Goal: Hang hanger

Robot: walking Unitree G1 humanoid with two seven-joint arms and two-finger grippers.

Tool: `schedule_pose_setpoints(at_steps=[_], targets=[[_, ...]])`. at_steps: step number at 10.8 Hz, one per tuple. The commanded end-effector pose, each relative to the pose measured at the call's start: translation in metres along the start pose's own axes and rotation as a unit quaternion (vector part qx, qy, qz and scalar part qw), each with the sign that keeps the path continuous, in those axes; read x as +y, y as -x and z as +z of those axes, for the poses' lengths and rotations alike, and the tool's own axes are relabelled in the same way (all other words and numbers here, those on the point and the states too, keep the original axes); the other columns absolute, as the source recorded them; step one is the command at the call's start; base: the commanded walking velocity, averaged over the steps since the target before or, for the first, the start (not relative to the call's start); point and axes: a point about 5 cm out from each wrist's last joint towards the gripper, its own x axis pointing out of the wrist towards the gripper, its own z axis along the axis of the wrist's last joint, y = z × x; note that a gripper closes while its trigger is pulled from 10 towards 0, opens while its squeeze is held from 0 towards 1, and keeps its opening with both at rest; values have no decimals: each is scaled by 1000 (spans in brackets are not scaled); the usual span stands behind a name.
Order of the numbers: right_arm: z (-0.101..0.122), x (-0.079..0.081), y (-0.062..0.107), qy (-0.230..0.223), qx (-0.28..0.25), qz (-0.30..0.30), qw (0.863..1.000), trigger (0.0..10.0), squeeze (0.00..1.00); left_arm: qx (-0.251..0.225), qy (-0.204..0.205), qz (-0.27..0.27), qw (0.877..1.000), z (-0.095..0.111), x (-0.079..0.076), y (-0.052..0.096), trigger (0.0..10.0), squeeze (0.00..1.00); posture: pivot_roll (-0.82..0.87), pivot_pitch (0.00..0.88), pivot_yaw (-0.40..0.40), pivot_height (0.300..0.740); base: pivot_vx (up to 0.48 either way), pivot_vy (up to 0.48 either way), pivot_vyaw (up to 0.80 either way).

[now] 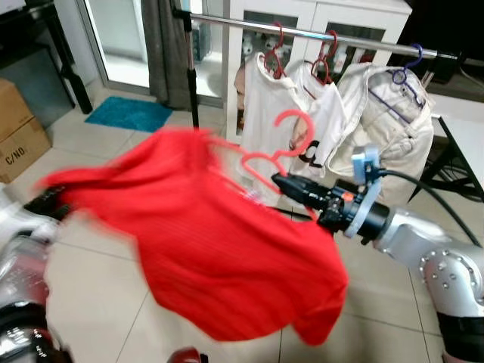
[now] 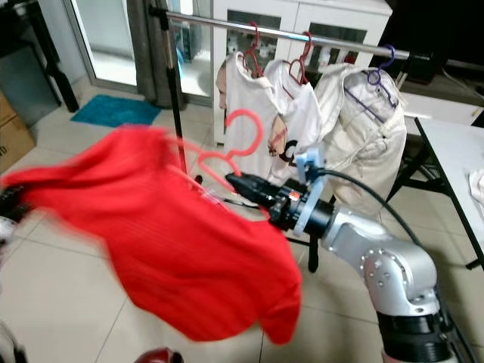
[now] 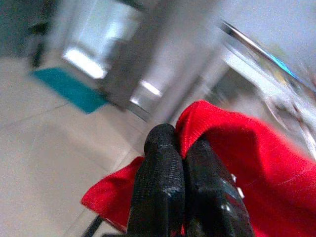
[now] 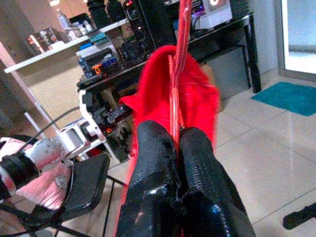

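Red shirt [image 1: 219,249] on hanger [image 1: 281,155], pinched in right claw [image 1: 278,184].

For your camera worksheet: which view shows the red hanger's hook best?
The left eye view: the hanger shows its whole hook, above the red shirt, held by the right gripper. The right eye view shows likewise; the right wrist view shows only its stem.

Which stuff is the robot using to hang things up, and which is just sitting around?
For the job:
red shirt
pink hanger
clothes rail
right gripper, left gripper

Just around:
white shirts already hung
teal mat
cardboard box
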Motion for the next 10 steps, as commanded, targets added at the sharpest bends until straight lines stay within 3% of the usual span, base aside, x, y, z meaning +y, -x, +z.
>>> schedule_pose_setpoints(at_steps=[1,3,4,5,6,7,8,9,10], targets=[[10,-1,0,32,-14,-16,999,10000,0,43,-90,-67,993,-6,-17,-2,10000,1000,-46,0,-2,740,0,0,0],[9,-4,-4,53,1,-60,997,10000,0,83,-203,-53,974,-1,-13,2,10000,1000,-42,0,-4,740,0,0,0],[8,-13,-7,60,9,-109,992,10000,0,99,-266,-57,957,7,-11,8,10000,1000,-37,0,-7,740,0,0,0],[7,-18,-9,61,12,-138,988,10000,0,119,-303,-68,943,11,-12,12,10000,1000,-35,0,-7,740,0,0,0],[4,-23,-13,63,12,-168,984,10000,0,132,-307,-73,940,15,-17,13,10000,1000,-30,0,-10,740,0,0,0],[3,-22,-16,67,13,-174,982,10000,0,115,-253,-104,955,15,-36,9,10000,1000,-24,0,-18,740,0,0,0],[2,-21,-21,69,13,-178,982,10000,0,113,-232,-219,941,5,-77,9,10000,1000,-20,0,-28,740,0,0,0],[2,-20,-28,74,13,-170,983,10000,0,154,-335,-395,841,-21,-120,21,10000,1000,-15,0,-34,740,0,0,0],[1,-17,-35,76,16,-154,985,10000,0,164,-436,-446,764,-34,-129,17,10000,1000,-10,0,-39,740,0,0,0]])
